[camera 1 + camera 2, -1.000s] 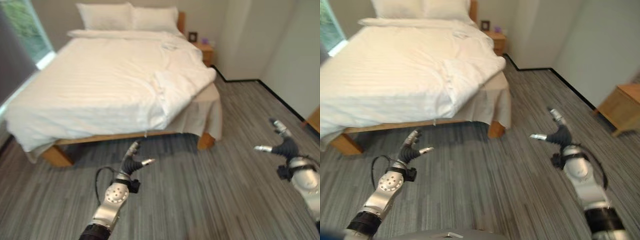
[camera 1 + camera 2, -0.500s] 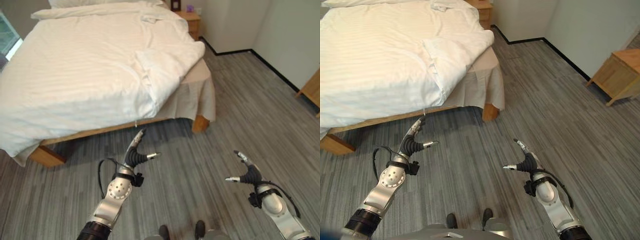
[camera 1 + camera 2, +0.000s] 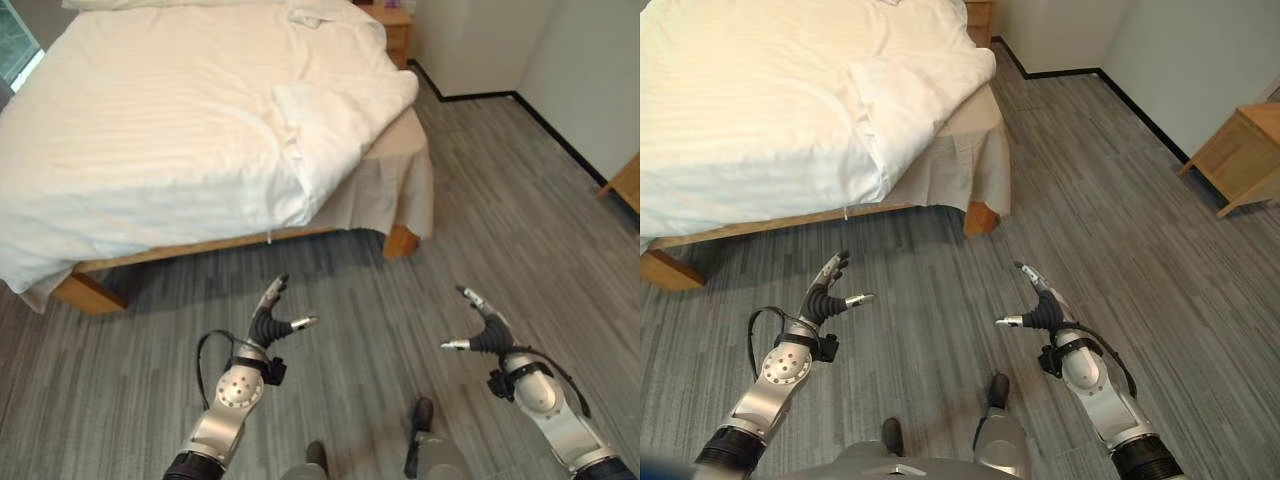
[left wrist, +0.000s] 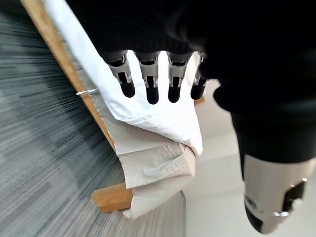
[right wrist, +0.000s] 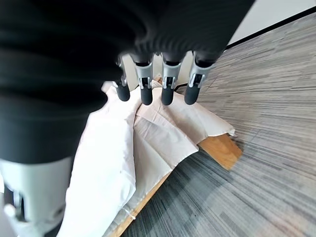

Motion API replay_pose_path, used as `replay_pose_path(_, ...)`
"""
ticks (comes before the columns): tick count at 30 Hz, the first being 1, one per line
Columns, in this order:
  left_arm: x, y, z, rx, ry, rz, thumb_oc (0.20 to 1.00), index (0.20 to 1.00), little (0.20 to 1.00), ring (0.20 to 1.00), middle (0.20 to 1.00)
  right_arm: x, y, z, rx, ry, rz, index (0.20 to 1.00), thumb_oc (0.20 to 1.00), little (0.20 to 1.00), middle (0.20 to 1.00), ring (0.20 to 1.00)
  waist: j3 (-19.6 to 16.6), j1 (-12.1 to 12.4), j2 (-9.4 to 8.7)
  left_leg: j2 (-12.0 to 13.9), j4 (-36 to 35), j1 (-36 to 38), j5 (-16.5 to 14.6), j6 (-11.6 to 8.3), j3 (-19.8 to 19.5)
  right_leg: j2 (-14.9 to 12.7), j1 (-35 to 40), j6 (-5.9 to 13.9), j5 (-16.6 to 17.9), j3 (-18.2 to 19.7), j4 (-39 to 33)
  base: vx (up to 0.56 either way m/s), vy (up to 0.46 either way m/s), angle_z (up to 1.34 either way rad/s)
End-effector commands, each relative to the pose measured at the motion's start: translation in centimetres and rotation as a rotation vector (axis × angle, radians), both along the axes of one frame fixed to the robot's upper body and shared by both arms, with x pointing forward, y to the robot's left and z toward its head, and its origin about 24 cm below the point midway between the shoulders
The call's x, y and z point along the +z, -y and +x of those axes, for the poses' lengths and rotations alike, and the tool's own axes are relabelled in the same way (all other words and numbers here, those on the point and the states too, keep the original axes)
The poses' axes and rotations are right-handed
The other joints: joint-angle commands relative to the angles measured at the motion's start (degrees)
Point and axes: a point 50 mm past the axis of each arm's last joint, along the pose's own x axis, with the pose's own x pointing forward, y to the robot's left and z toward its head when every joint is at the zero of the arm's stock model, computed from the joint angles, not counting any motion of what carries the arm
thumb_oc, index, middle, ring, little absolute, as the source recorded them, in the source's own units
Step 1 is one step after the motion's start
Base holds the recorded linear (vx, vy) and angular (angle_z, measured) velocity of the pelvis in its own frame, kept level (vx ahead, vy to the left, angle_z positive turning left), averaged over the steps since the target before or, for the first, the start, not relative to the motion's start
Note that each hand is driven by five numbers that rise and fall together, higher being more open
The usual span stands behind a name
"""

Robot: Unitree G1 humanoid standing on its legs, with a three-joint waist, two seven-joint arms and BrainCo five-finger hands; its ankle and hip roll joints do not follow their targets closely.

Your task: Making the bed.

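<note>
Bed [image 3: 200, 130] well beyond left hand [image 3: 268, 322] and right hand [image 3: 484, 334], untouched.

Head stereo downward; wrist views bedward [image 3: 200, 130].

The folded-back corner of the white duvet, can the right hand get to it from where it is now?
Probably not yet. The right hand hangs open over bare floor, apart from the duvet corner up on the bed. Nothing blocks the way; the robot likely needs to step closer.

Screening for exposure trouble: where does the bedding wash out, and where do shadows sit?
Left eye view: the duvet glares pale, its stripes faint; the bed casts a dark band on the floor. Left wrist view: the left hand reads near black against bright cloth.
</note>
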Motion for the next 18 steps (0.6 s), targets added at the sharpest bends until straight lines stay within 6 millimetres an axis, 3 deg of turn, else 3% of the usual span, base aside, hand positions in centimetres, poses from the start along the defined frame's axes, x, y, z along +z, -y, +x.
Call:
replay_pose_path(1,2.3,1.7,2.0,-0.038,0.115,-0.097,1.000,1.000,1.000,1.000,1.000,5.2,-0.1,2.3,0.075,0.235,-0.049,1.000,1.000,1.000,1.000,1.000,3.71,2.88,0.35,5.78,43.94,-14.80,5.45,-2.61,-4.70,5.16,7.74,-6.14,-4.18,-3.12,-3.13,0.37,-0.400,0.00)
replay_pose_path(2,2.0,1.6,1.8,-0.025,0.107,-0.098,1.000,1.000,1.000,1.000,1.000,5.6,-0.1,2.7,0.079,0.246,-0.062,1.000,1.000,1.000,1.000,1.000,4.56,4.18,-0.31,2.97,48.23,-19.46,1.93,-1.87,-3.96,5.10,9.44,-6.14,-5.41,-2.00,-3.13,0.35,-0.256,-0.31)
replay_pose_path(3,2.1,1.6,1.8,-0.025,0.108,-0.097,1.000,1.000,1.000,1.000,1.000,5.6,-0.1,2.7,0.079,0.246,-0.062,1.000,1.000,1.000,1.000,1.000,4.42,4.12,-0.50,2.76,48.11,-19.71,2.18,-1.72,-3.88,4.88,9.17,-6.10,-5.28,-2.04,-3.13,0.31,-0.055,-0.61)
replay_pose_path(5,1.6,1.5,1.4,-0.014,0.094,-0.101,1.000,1.000,1.000,1.000,1.000,5.6,-0.2,2.5,0.085,0.240,-0.057,1.000,1.000,1.000,1.000,1.000,4.03,5.33,-0.59,-1.02,41.79,-22.62,-0.86,-1.02,-2.81,4.82,10.38,-5.03,-6.50,-1.00,-3.13,0.31,0.015,-0.54)
replay_pose_path(7,1.4,1.4,1.1,-0.009,0.083,-0.105,1.000,1.000,1.000,1.000,1.000,5.4,0.0,2.3,0.082,0.229,-0.057,1.000,1.000,1.000,1.000,1.000,3.24,5.83,-0.48,-0.87,29.19,-22.44,-1.81,-0.05,0.09,4.99,11.59,-3.87,-8.58,-0.65,-3.13,0.42,0.040,-0.44)
replay_pose_path(8,1.2,1.4,1.0,-0.014,0.074,-0.099,1.000,1.000,1.000,1.000,1.000,5.1,0.2,2.2,0.077,0.217,-0.065,1.000,1.000,1.000,1.000,1.000,2.68,5.85,0.06,-0.37,21.90,-21.81,-1.27,0.12,1.49,5.52,12.44,-3.40,-9.78,-0.95,-3.13,0.50,0.108,-0.29)
replay_pose_path(10,0.9,1.6,0.8,-0.023,0.055,-0.093,1.000,1.000,1.000,1.000,1.000,4.7,0.6,2.0,0.059,0.204,-0.075,1.000,1.000,1.000,1.000,1.000,1.82,6.14,1.24,0.07,6.04,-20.89,5.75,-1.19,4.27,6.75,15.27,-2.96,-12.08,-1.55,-3.13,0.57,0.108,-0.10)
replay_pose_path(11,0.8,1.5,0.8,-0.022,0.048,-0.083,1.000,1.000,1.000,1.000,1.000,4.6,0.9,2.0,0.048,0.200,-0.084,1.000,1.000,1.000,1.000,1.000,1.77,6.21,1.34,1.01,1.81,-22.15,6.20,-2.02,5.20,7.22,16.74,-2.46,-13.60,-1.94,-3.13,0.36,0.054,0.15)
replay_pose_path(12,0.8,1.6,0.8,-0.022,0.048,-0.082,1.000,1.000,1.000,1.000,1.000,4.6,0.9,2.0,0.047,0.201,-0.085,1.000,1.000,1.000,1.000,1.000,1.90,6.18,1.28,0.64,-0.39,-21.24,8.13,-1.77,5.91,7.10,16.70,-2.43,-13.50,-2.48,-3.13,0.57,0.097,0.33)
replay_pose_path(13,0.7,1.5,0.9,-0.013,0.043,-0.060,1.000,1.000,1.000,1.000,1.000,4.7,1.2,2.2,0.027,0.204,-0.094,1.000,1.000,1.000,1.000,1.000,1.51,6.15,0.73,1.96,-3.16,-22.60,7.59,-2.00,7.31,6.95,19.37,-2.02,-14.71,-3.09,-3.13,0.52,0.120,0.16)
replay_pose_path(14,0.7,1.2,0.8,-0.005,0.040,-0.042,1.000,1.000,1.000,1.000,1.000,4.6,1.3,2.1,0.028,0.198,-0.101,1.000,1.000,1.000,1.000,1.000,0.62,6.06,0.76,2.19,-3.66,-22.07,7.63,-0.90,8.77,7.04,19.95,-1.31,-14.67,-3.54,-3.13,0.81,0.182,0.03)
replay_pose_path(16,0.5,0.7,0.6,0.012,0.030,-0.030,1.000,1.000,1.000,1.000,1.000,4.2,1.4,1.8,0.023,0.181,-0.096,1.000,1.000,1.000,1.000,1.000,-0.23,6.19,0.49,1.93,-3.67,-21.23,9.22,-0.52,9.37,6.94,21.18,-0.83,-14.10,-3.23,-2.60,0.55,0.144,-0.09)
replay_pose_path(17,0.8,0.2,0.6,0.041,0.040,-0.016,1.000,1.000,1.000,1.000,1.000,3.6,1.1,1.3,0.021,0.160,-0.081,1.000,1.000,1.000,1.000,1.000,-0.88,6.74,-1.06,0.46,-3.52,-19.30,10.56,0.76,9.46,4.82,19.68,1.34,-11.66,-2.29,5.71,0.55,0.160,-0.05)
replay_pose_path(18,0.9,0.0,0.7,0.047,0.046,-0.009,1.000,1.000,1.000,1.000,1.000,3.4,1.1,1.3,0.021,0.149,-0.085,1.000,1.000,1.000,1.000,1.000,-1.00,6.90,-1.72,-0.28,-3.35,-18.22,9.69,1.54,10.06,3.24,18.28,2.95,-10.15,-1.98,10.48,0.70,0.205,-0.14)
